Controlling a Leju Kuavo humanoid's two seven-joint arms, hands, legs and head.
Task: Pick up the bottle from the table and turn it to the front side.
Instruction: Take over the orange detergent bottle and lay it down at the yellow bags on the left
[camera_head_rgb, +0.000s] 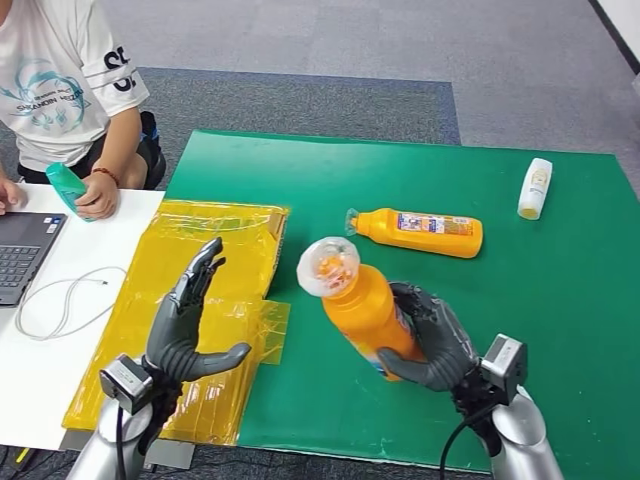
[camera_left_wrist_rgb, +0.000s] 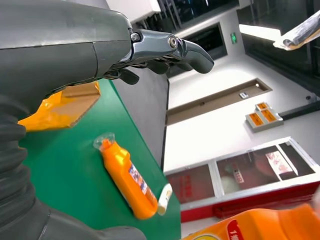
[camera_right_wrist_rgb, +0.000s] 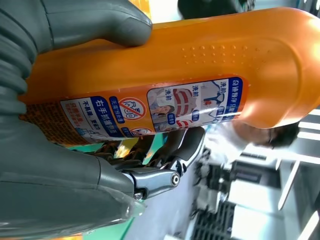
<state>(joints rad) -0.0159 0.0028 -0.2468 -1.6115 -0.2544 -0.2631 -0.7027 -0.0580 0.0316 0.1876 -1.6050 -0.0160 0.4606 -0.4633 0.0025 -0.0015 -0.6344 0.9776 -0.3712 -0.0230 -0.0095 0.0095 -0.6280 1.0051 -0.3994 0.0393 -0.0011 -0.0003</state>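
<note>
I'm gripping the orange plastic bottle with the clear cap (camera_head_rgb: 361, 305) in my right hand (camera_head_rgb: 434, 340), lifted off the green bench (camera_head_rgb: 573, 300), turning not finished, left hand (camera_head_rgb: 185, 315) spread, holding nothing.

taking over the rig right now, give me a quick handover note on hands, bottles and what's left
Right hand: grips the orange bottle around its body, lifted off the green mat, clear cap tilted toward the camera. The right wrist view shows a printed label with small text and pictograms.
Left hand: holds nothing, fingers apart, raised over the yellow sheet.
On the mat: a second orange bottle lying on its side and a small white bottle near the far right edge.
Done: pickup.
Left: turn the held bottle to its front side; which face now shows I cannot tell.
</note>
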